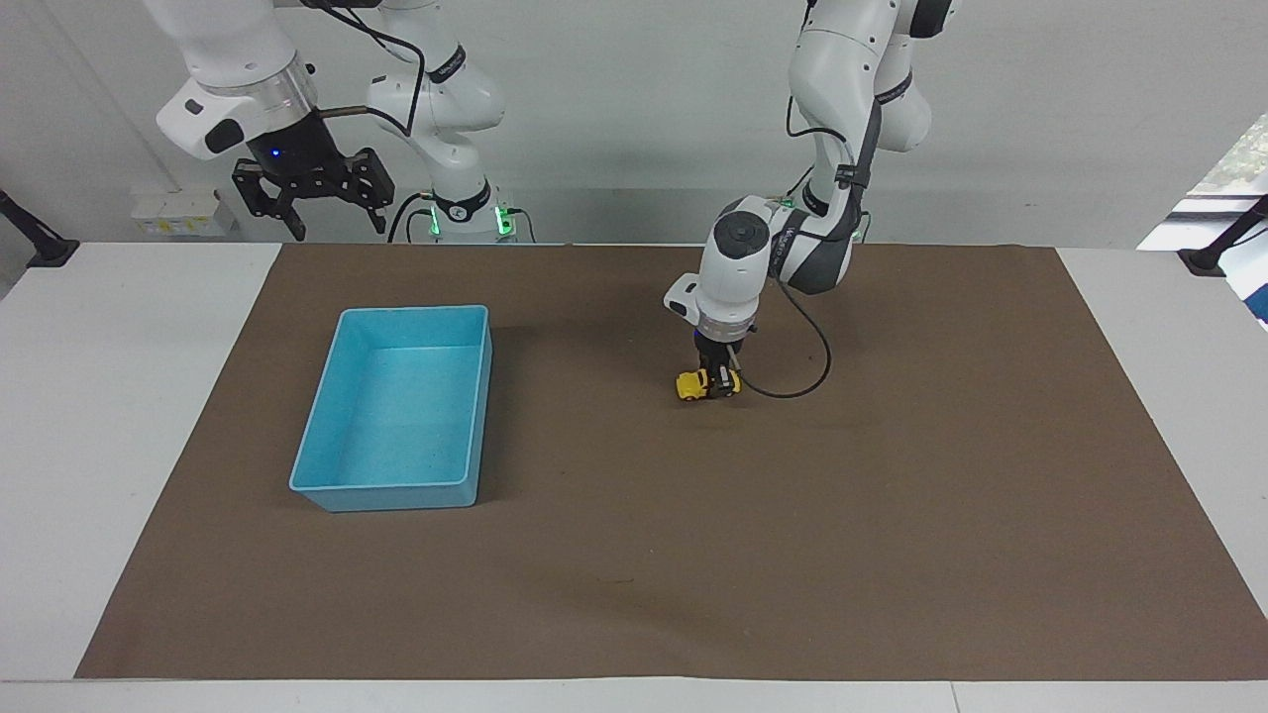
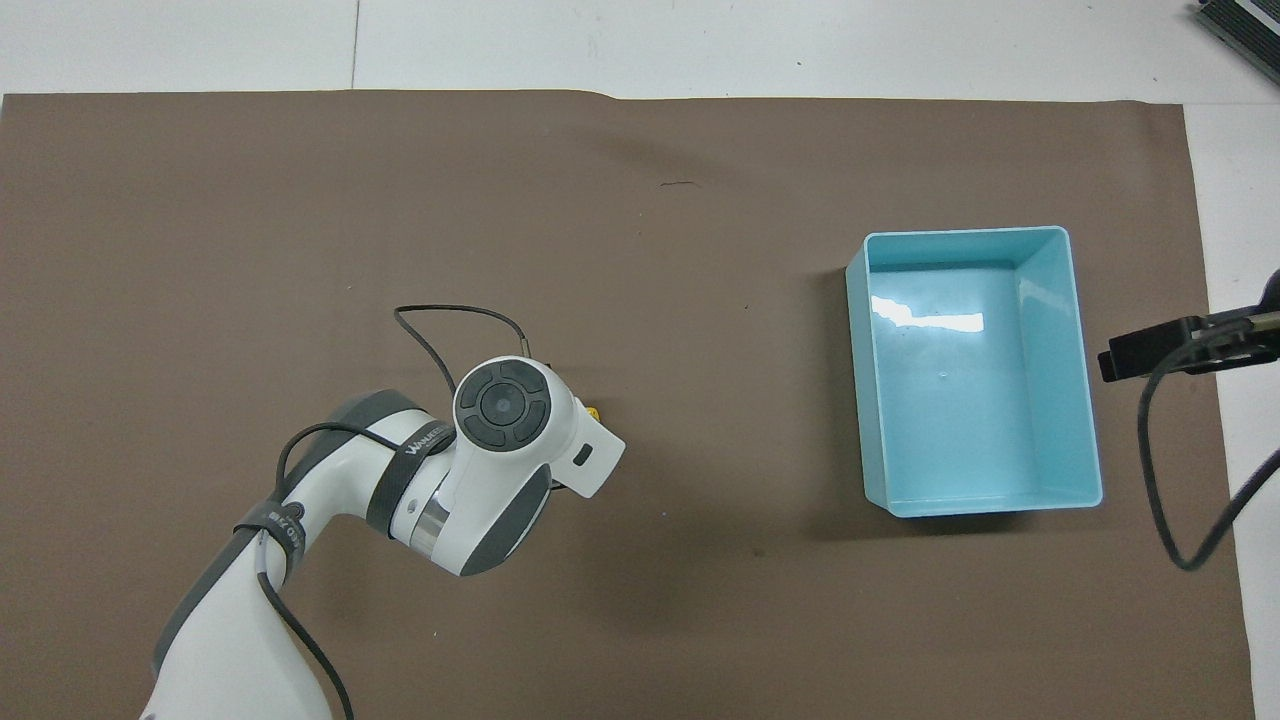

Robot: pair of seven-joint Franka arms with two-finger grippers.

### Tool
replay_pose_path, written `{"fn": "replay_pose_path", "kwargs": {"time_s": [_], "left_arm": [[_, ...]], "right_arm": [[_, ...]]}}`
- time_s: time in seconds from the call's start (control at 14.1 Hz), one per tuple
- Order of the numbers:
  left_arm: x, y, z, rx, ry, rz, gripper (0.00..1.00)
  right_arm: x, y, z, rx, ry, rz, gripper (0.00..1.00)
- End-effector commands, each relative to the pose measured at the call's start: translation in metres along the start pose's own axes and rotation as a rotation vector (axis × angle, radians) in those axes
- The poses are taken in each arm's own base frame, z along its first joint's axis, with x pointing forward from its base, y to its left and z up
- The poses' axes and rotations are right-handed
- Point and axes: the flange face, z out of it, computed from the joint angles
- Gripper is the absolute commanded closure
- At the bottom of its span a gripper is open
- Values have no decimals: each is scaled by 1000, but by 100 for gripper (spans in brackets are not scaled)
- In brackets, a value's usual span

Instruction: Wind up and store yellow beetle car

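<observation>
Yellow beetle car (image 1: 697,385): I logged it on the mat (image 1: 892,515), left jaws clamped on it; right jaws wide, waiting.

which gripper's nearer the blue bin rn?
Right. The right gripper hangs open in the air by the robots' end of the blue bin, waiting. The left gripper is down mid-mat, shut on the yellow beetle car, well apart from the bin.
</observation>
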Motion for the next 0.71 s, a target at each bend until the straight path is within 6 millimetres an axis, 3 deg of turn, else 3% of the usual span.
{"fn": "replay_pose_path", "kwargs": {"time_s": [0.0, 0.28, 0.64], "left_arm": [[0, 0, -11, 2, 7, -4, 100], [-5, -2, -9, 9, 11, 81, 100], [-32, -19, -4, 8, 9, 87, 100]], "right_arm": [[-8, -1, 0, 8, 3, 6, 0], [-9, -1, 1, 9, 4, 7, 0], [-8, -1, 1, 8, 6, 7, 0]]}}
